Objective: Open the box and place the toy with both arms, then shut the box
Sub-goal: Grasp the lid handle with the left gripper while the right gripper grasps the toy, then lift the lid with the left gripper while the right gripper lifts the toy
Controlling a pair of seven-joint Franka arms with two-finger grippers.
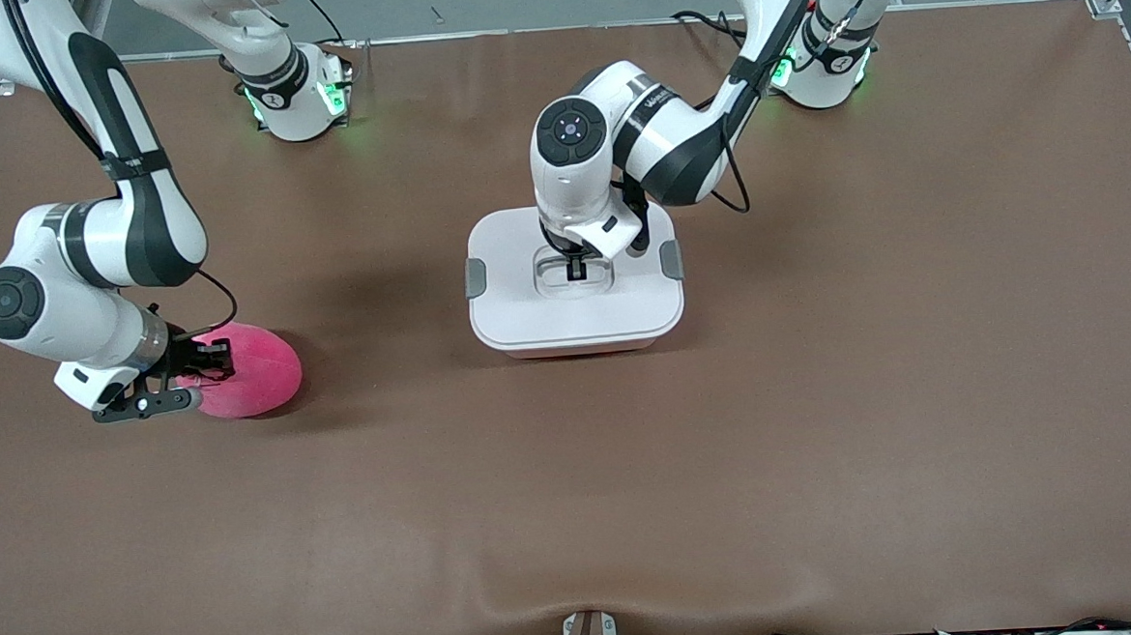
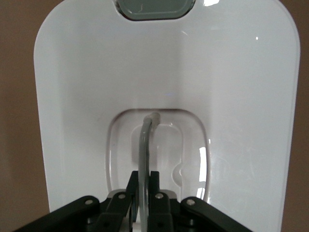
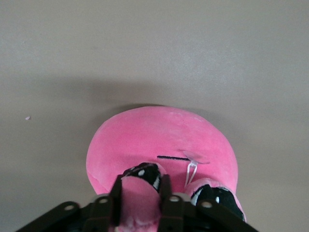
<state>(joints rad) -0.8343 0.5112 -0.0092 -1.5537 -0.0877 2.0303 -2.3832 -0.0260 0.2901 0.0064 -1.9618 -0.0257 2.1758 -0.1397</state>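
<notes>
Counting one box (image 1: 574, 302) on the brown table (image 1: 821, 391), near the middle. Showing a white lid (image 2: 164, 67) still seated on the pink tub, of which only a thin strip is peeking out along the edge nearest the front camera. Counting two grey latches (image 1: 475, 277), one at each short end of the lid, both lying flat against the rim. Showing one recessed well in the lid's centre, with one clear handle (image 2: 144, 145) standing up out of it.

Seeing one left gripper (image 1: 575, 267) down in that well, jaws clenched on the clear handle; fingers (image 2: 155, 186) pinching the loop from both sides in the left wrist view.

Counting one toy (image 1: 249, 370), bright pink, lying on the table toward the right arm's end, well apart from the box and slightly nearer the front camera. Showing two dark eyes (image 3: 145, 173), one thin black line between and above them, and one small clear tag loop.

Seeing one right gripper (image 1: 202, 364) over the toy, jaws closing on a fold of the pink plush between them; fingers (image 3: 116, 203) around the fabric beside the eyes in the right wrist view.

Counting two arms, both engaged, neither waiting.
</notes>
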